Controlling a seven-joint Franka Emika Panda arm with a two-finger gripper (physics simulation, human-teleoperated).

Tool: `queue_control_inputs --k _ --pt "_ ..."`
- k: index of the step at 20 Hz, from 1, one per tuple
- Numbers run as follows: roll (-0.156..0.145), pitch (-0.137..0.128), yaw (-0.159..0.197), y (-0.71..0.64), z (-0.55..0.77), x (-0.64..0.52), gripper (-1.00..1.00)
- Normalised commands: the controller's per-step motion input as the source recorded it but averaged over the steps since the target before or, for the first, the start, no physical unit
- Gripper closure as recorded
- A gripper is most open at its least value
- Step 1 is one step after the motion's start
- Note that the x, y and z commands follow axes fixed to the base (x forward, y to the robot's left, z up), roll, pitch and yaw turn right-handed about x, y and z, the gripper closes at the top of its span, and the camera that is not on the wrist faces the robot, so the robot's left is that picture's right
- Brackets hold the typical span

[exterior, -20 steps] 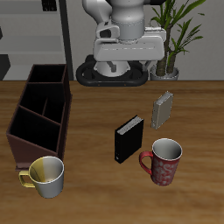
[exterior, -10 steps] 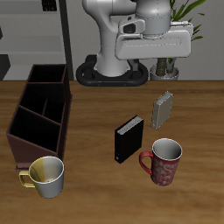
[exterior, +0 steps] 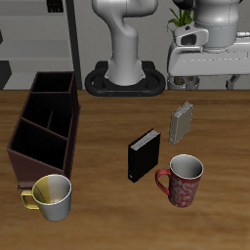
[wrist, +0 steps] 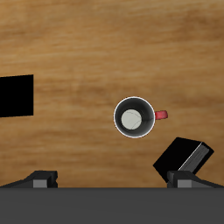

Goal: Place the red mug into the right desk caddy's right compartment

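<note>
The red mug [exterior: 183, 181] stands upright on the table near the front edge, its handle toward the small black box. In the wrist view I see the red mug [wrist: 133, 116] from straight above, with its grey-white inside showing. The right desk caddy [exterior: 44, 127], a long dark brown open box with inner dividers, stands across the table from the mug. I cannot tell which end section is the right compartment. My gripper [exterior: 208, 86] hangs high above the table, farther back than the mug. The gripper [wrist: 111, 179] is open and empty.
A small black box [exterior: 144, 154] stands upright beside the red mug and also shows in the wrist view [wrist: 184, 157]. A grey ribbed block [exterior: 182, 122] stands behind the mug. A yellow-and-cream mug [exterior: 52, 196] sits at the caddy's near end. A flat black shape [wrist: 16, 94] lies at the wrist view's edge.
The arm has swung sideways from above the robot's base to the mug's side of the table. The mugs, box and caddy have not moved.
</note>
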Motion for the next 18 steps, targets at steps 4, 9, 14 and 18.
queue_control_inputs --k 4,9,14,18 --pt "0.003 -0.018 0.022 0.45 -0.12 0.27 -1.00" --pt "-0.019 -0.025 0.023 0.03 -0.20 0.21 -1.00" --pt "0.024 -0.017 0.039 -0.20 -0.32 0.13 -1.00" --pt "0.011 0.001 -0.008 -0.05 -0.06 0.03 -1.00"
